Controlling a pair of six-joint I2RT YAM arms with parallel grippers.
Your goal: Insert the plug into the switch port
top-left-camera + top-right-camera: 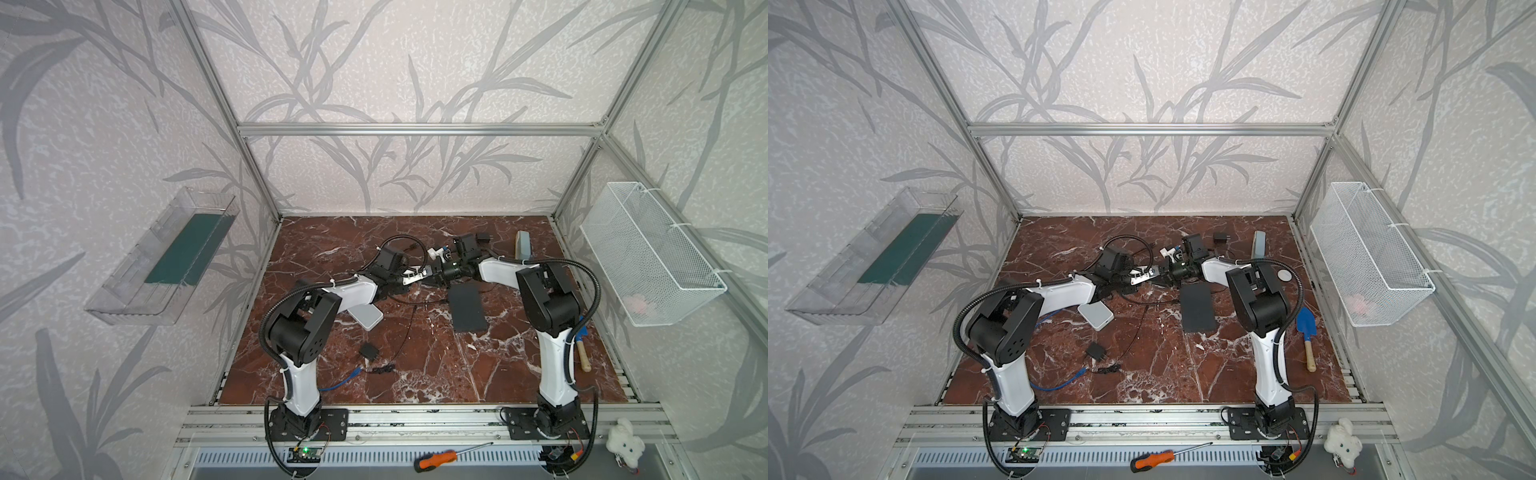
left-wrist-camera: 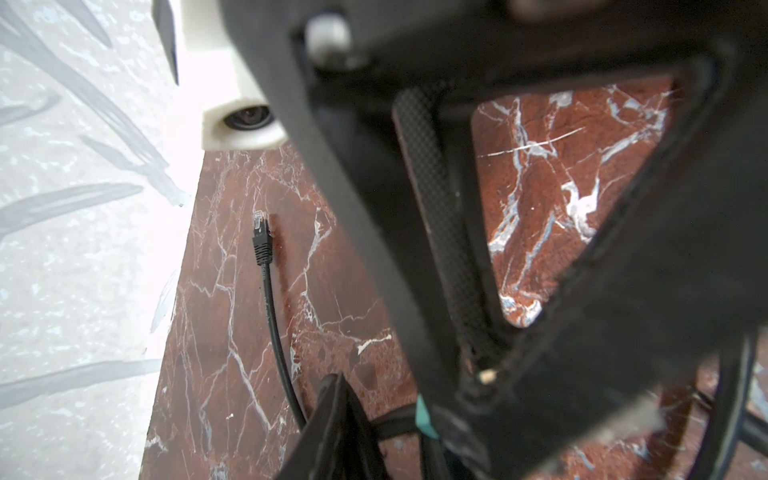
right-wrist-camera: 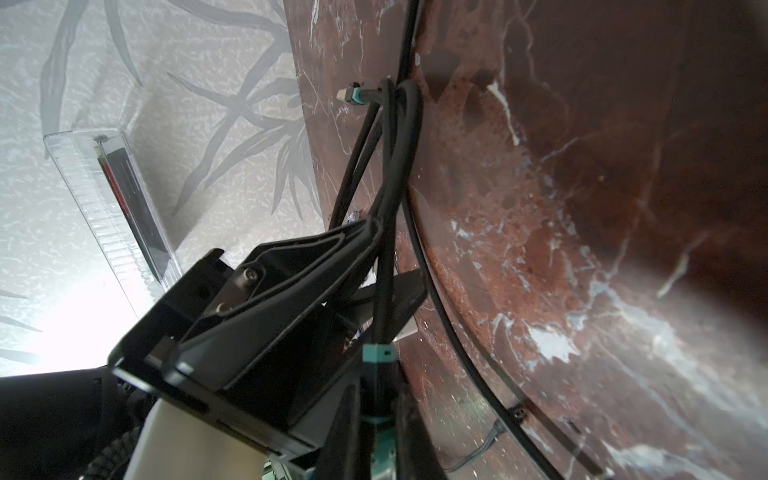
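Red-brown marble makes the table (image 1: 436, 374). In both top views the two arms meet over its far middle. The left gripper (image 1: 415, 277) is nose to nose with the right gripper (image 1: 439, 275). From up there they look too small to tell what they do.

The right wrist view shows more. The right gripper is squeezed tight on a thick black cable (image 3: 397, 174) with a teal end (image 3: 353, 96). The left gripper's fingers (image 3: 332, 245) lie along the same loops, but I cannot tell if they are apart or pressed together. Only the left wrist view shows another black cable end (image 2: 262, 241) with a clear tip, lying flat on the marble.

The white box (image 1: 369, 319) lies partly under the left arm, and its port is hidden in every view. The black adapter block (image 1: 368, 352) lies in front of the box, apart from it. Its thin cord (image 1: 409, 328) runs toward the far side. The plug tip is too small to find.

A blue trowel (image 1: 1306, 328) shows whole in a top view. In the other top view its wooden handle (image 1: 584, 359) and part of its blue blade peek past the right arm.
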